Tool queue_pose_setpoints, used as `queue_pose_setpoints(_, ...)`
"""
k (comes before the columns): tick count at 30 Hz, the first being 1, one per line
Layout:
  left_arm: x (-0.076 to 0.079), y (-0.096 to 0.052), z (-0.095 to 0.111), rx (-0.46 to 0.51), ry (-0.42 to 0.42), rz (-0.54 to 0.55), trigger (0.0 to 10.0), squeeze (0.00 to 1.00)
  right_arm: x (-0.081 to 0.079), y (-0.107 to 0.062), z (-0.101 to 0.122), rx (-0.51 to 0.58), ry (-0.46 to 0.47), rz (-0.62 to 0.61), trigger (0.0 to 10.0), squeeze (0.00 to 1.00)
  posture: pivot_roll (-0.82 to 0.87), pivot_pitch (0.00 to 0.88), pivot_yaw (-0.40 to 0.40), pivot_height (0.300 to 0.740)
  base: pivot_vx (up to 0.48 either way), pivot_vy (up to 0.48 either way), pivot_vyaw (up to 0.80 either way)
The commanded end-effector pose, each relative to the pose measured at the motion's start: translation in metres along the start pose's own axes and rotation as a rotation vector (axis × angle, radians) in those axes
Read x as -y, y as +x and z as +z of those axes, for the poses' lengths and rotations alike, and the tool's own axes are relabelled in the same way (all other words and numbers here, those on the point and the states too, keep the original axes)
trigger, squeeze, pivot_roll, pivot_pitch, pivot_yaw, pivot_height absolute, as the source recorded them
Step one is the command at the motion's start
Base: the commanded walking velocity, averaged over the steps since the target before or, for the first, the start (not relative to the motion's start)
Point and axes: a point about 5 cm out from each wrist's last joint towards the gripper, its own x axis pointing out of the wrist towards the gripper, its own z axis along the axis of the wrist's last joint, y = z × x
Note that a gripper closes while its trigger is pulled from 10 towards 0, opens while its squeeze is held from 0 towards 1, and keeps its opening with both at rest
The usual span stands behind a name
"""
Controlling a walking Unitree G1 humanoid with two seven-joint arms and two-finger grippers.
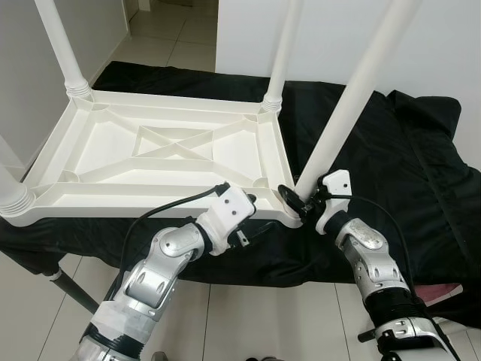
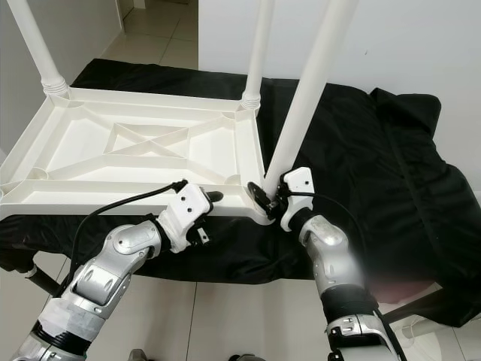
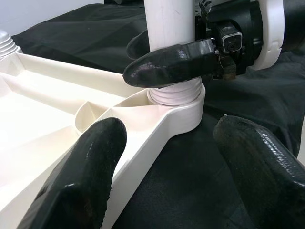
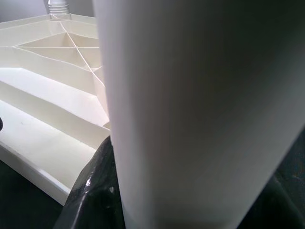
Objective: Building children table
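Note:
A white plastic tabletop lies upside down on a black cloth. White legs stand in its far left, far right and near left corners. A fourth leg leans in the near right corner socket. My right gripper is shut on that leg just above its threaded base, one black finger wrapped across it. The left gripper is open at the front rim beside that corner, one finger over the tabletop's inside, the other over the cloth.
The cloth covers a low stand with a dark metal leg at the lower left. White walls stand to the left and behind, with a tiled doorway between them. Pale floor tiles lie below the front edge.

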Motion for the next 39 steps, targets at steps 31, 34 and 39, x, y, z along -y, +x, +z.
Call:
queue_pose_setpoints(31, 0.01, 0.006, -0.002, -0.002, -0.003, -0.019, 10.0, 0.0, -0.036, -0.009, -0.018, -0.045, 0.186, -0.685, 10.0, 0.0, 0.01, 0.059, -0.106, 0.74, 0.0, 0.0, 0.0)
queue_pose_setpoints(34, 0.01, 0.005, -0.002, -0.002, -0.005, -0.015, 10.0, 0.0, -0.039, -0.011, -0.019, -0.052, 0.185, -0.718, 10.0, 0.0, 0.01, 0.059, -0.106, 0.74, 0.0, 0.0, 0.0)
queue_pose_setpoints(39, 0.009, 0.006, -0.002, -0.001, -0.004, -0.014, 10.0, 0.0, -0.045, -0.01, -0.016, -0.033, 0.186, -0.688, 10.0, 0.0, 0.0, 0.064, -0.096, 0.74, 0.0, 0.0, 0.0)
